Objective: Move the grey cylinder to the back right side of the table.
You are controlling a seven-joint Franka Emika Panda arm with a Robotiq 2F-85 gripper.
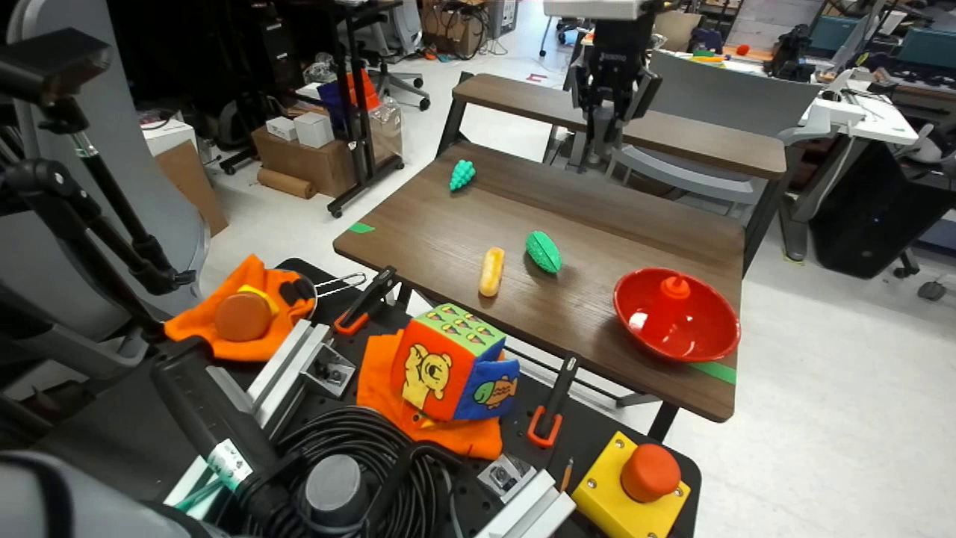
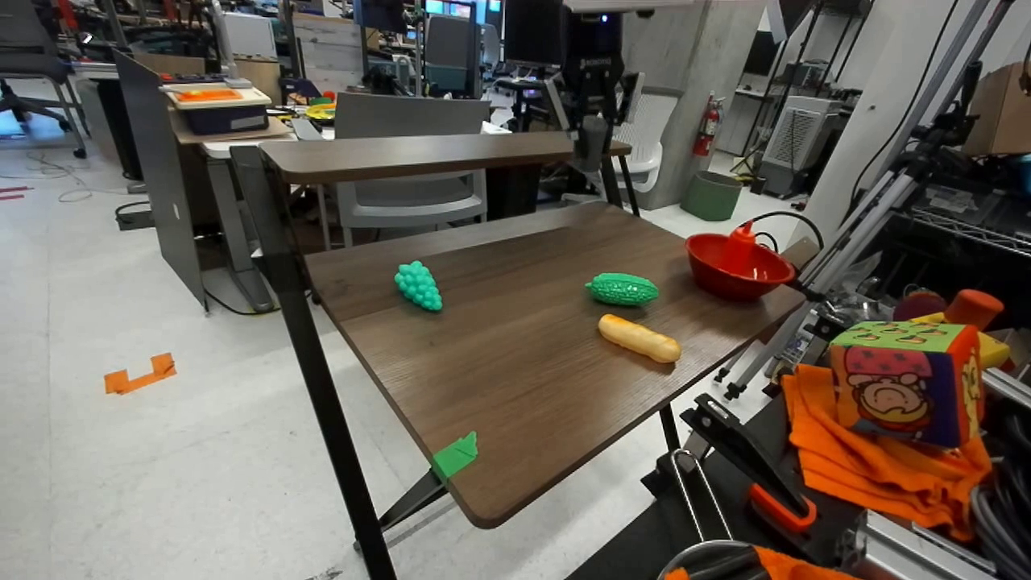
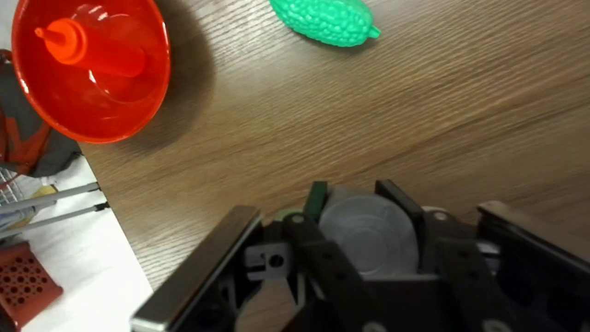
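My fingers (image 3: 316, 200) clamped on grey cylinder (image 3: 368, 235). Wrist view: its far end hidden, green toy vegetable (image 3: 329, 20) cut off. Squeeze bottle (image 2: 740, 248) blends into red bowl (image 2: 729, 284), both exterior views.

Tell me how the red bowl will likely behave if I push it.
The red bowl would probably slide rather than roll, since it sits open side up. Its sides flare above a narrower base, so a push at the rim might rock it. The bottle inside, tall and narrow, could shift or topple with a jolt.
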